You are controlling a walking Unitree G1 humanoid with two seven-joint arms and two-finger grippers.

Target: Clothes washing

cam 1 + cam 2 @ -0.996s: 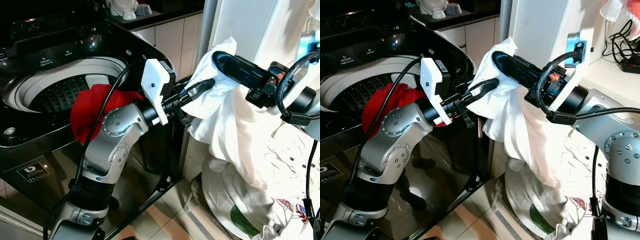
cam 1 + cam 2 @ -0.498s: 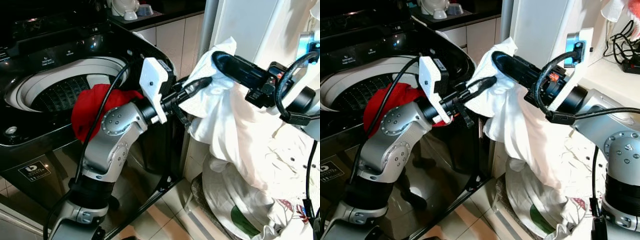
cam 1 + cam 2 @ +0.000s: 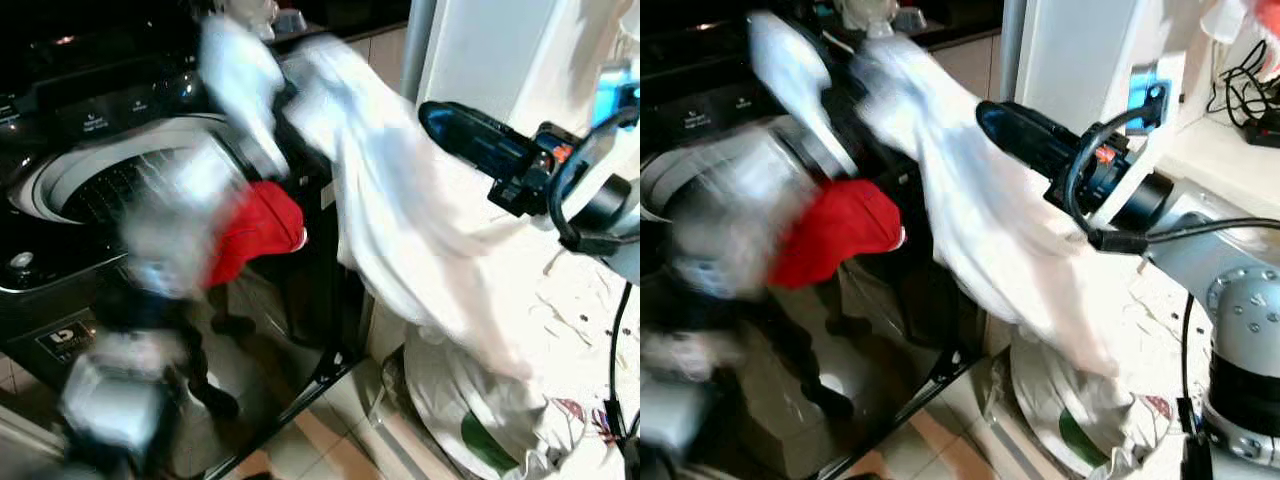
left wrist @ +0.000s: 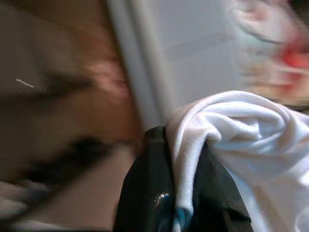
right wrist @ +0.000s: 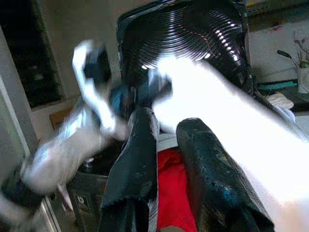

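Head view: my left gripper (image 3: pixel 285 85), blurred, lifts the white garment (image 3: pixel 400 230) above the washing machine (image 3: pixel 60 180); red cloth (image 3: pixel 255 230) hangs below it. Left wrist: my fingers (image 4: pixel 145 193) pinch the white fabric. Right wrist: my right gripper (image 5: pixel 166 164), fingers parted, is just beside the garment.

White shirt (image 3: pixel 390 200) across the middle of the frame; red cloth (image 3: pixel 258 232) left of centre, draped over the black washer (image 3: pixel 60 270) with its pale grey drum rim. Black fingers (image 3: pixel 470 140) at upper right. White bag (image 3: pixel 480 420) with a green patch at lower right, on beige floor tiles (image 3: pixel 330 420).
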